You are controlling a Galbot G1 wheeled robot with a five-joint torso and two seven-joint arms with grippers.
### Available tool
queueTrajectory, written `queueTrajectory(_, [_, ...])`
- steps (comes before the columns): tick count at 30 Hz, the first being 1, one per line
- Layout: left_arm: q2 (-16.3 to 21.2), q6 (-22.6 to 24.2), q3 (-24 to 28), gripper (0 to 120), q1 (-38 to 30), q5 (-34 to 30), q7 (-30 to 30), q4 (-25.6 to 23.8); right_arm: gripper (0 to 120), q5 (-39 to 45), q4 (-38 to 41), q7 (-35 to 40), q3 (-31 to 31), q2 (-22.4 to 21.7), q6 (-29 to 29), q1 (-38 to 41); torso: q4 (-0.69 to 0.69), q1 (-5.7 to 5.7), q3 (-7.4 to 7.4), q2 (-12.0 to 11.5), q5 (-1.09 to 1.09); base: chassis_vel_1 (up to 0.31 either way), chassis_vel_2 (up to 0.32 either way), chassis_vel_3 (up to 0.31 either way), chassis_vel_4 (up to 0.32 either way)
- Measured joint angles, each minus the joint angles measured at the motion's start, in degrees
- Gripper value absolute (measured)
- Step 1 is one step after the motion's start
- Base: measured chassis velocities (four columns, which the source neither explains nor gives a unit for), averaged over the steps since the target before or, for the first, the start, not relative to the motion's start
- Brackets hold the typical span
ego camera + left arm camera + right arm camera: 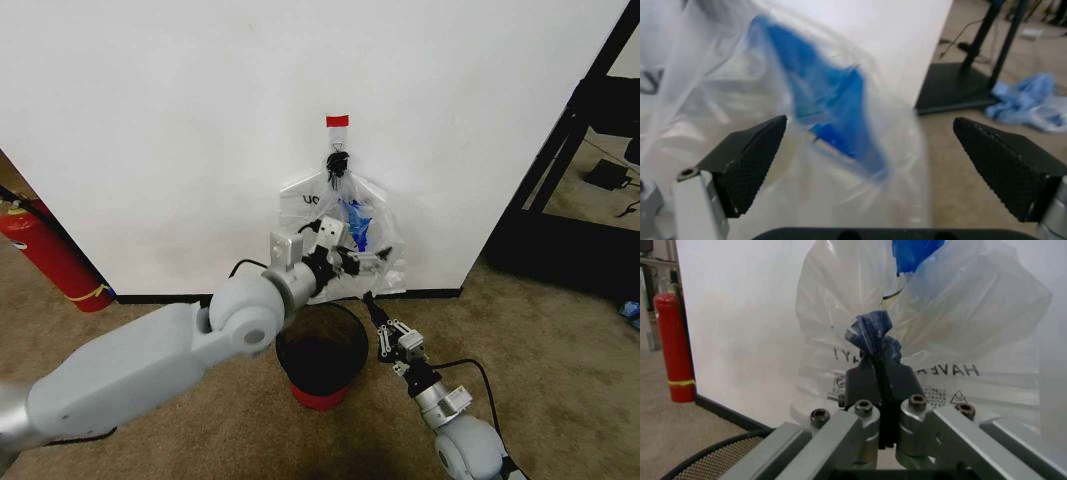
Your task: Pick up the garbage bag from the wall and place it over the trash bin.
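The garbage bag (pixel 372 218), translucent white with blue patches, hangs from a black hook (pixel 337 160) under a red tape strip (pixel 338 121) on the white wall (pixel 180 130). My left gripper (pixel 342 256) is pressed up to the bag's middle. It stands open, its black pads (pixel 750 160) wide apart with the blue patch (pixel 833 110) between them. The black mesh trash bin (pixel 290 350) with its red base stands on the carpet directly below. My right gripper (pixel 369 298) reaches up beside the bin. It is shut, with a crumpled blue bit of the bag's lower edge (pixel 870 332) pinched at its tips (pixel 880 367).
A red fire extinguisher (pixel 50 255) leans at the wall's left end. A black metal stand (pixel 570 150) fills the right side past the wall's corner. A blue cloth (pixel 1027 100) lies on the carpet there. The bin's rim (pixel 707 455) sits to the left of the right wrist.
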Motion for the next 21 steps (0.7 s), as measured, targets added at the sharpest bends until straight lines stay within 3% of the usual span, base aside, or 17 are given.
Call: queueTrajectory(21, [-1.19, 1.51, 4.1, 96, -5.78, -1.5, -0.31, 0.27, 0, -0.05, 0.65, -0.15, 0.27, -0.33, -0.06, -0.7, 0.0, 0.0, 0.0, 0.01, 0.0, 0.0, 0.0, 0.0, 0.0])
